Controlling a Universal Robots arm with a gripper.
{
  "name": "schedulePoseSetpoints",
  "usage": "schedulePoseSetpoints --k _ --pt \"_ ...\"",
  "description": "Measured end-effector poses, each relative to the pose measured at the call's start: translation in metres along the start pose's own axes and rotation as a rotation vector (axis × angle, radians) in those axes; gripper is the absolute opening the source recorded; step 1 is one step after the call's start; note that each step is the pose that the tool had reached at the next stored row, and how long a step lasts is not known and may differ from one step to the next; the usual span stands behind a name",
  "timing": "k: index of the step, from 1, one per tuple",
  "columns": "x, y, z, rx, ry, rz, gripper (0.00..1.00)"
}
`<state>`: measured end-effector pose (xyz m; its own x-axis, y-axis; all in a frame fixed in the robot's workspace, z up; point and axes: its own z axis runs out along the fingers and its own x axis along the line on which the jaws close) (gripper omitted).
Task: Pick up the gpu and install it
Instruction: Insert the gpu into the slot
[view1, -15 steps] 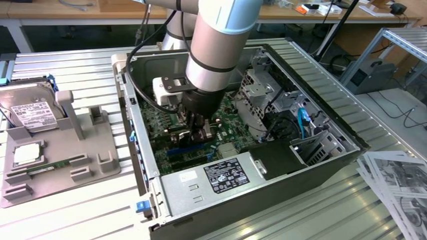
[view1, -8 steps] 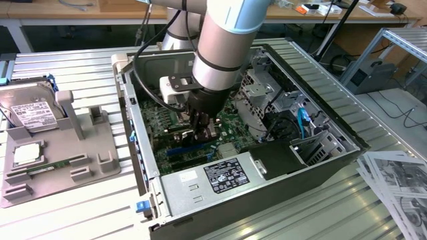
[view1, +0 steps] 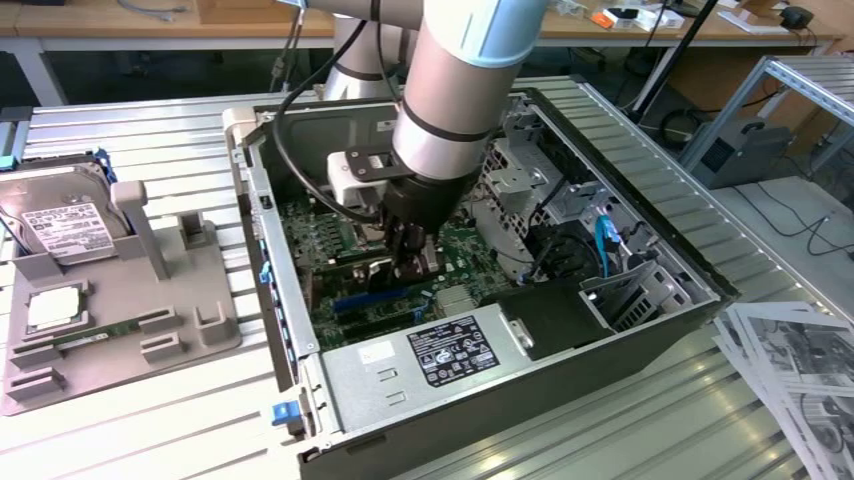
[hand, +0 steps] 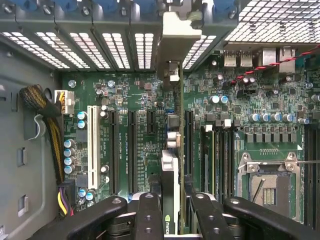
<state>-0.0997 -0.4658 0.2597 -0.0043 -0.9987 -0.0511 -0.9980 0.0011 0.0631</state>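
Gripper: I had the gripper (hand: 171, 212) low inside the open computer case (view1: 694, 300), and its jaws were clenched on the gpu (hand: 170, 170), one finger on each face of the card.
Gpu position: The card stood on its edge between the fingers (hand: 147, 215), just above the motherboard (hand: 125, 95), with its silver bracket (hand: 172, 35) reaching to the rear slot grilles (hand: 115, 50).
Alignment: In the wrist view the card edge ran parallel to the long black slots (hand: 132, 150); I could not tell if it was already in one.
Risk, slot: I judged that a small offset to the side would press the edge on the board instead of the slot.
Risk, bracket: The bracket could catch on the rear frame and tilt the card.
Other parts: The hard drive (view1: 60, 225) lay outside on the grey holder (view1: 147, 330).
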Motion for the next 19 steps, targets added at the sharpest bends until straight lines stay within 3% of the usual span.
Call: schedulePoseSetpoints --k 19 --pt "-0.0002 -0.0008 -0.0043 0.0001 0.0 0.0 0.27"
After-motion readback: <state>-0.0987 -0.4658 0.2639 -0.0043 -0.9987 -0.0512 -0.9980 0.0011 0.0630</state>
